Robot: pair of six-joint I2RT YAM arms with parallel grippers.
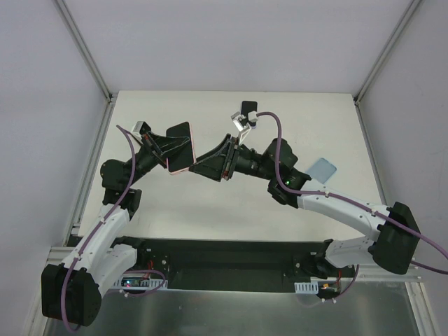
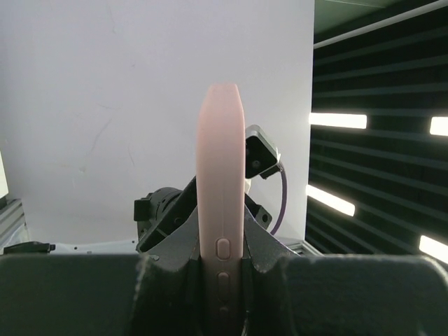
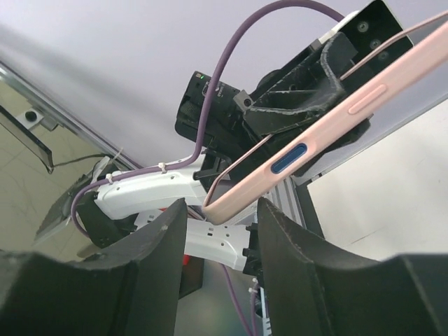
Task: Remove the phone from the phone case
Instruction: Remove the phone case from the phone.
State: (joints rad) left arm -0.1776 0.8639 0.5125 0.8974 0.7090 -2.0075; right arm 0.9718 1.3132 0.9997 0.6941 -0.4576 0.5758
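Both arms are raised with elbows bent, wrists turned toward each other so the fingertips nearly meet. The left gripper [image 2: 222,262] has its jaws pressed on both faces of the phone case [image 2: 220,161], which stands out past its fingertips. The right gripper [image 3: 218,210] holds its jaws apart, the case's corner between them.

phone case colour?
The phone case is pale pink. It shows best in the left wrist view, edge-on and filling the middle.
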